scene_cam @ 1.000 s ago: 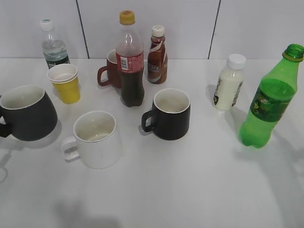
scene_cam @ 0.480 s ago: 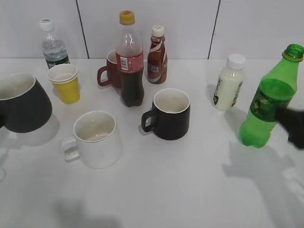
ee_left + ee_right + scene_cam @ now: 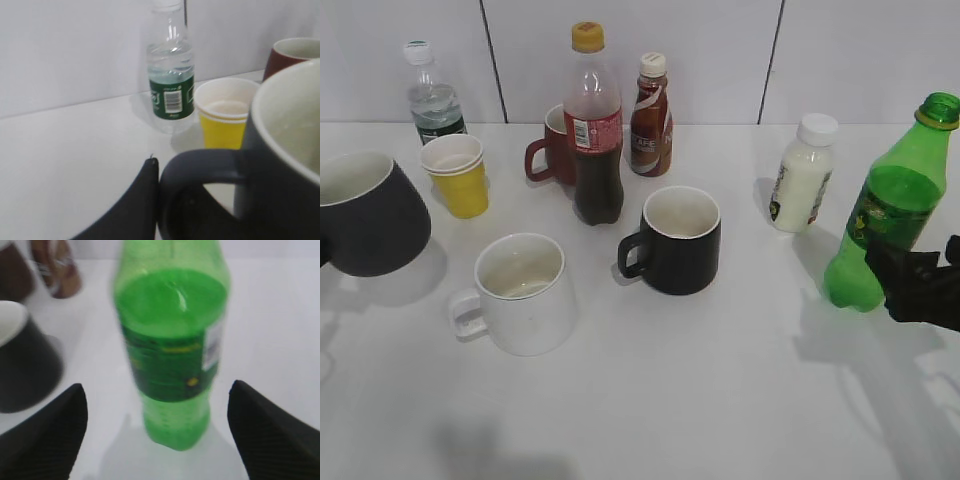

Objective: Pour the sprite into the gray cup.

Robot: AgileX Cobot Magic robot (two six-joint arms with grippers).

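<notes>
Sprite point(image 3: 892, 215) is standing capped at 3 o'clock on the surface point(image 3: 700, 400), framed between the wide-spread fingers of the right claw point(image 3: 157, 440), not yet gripped. Gray cup point(image 3: 365, 215) is being held by its handle in the left claw point(image 3: 150, 210) at 9 o'clock, apparently lifted. Risks being judged: a finger clipping the tall bottle and tipping it; a squeeze too hard denting the bottle.
</notes>
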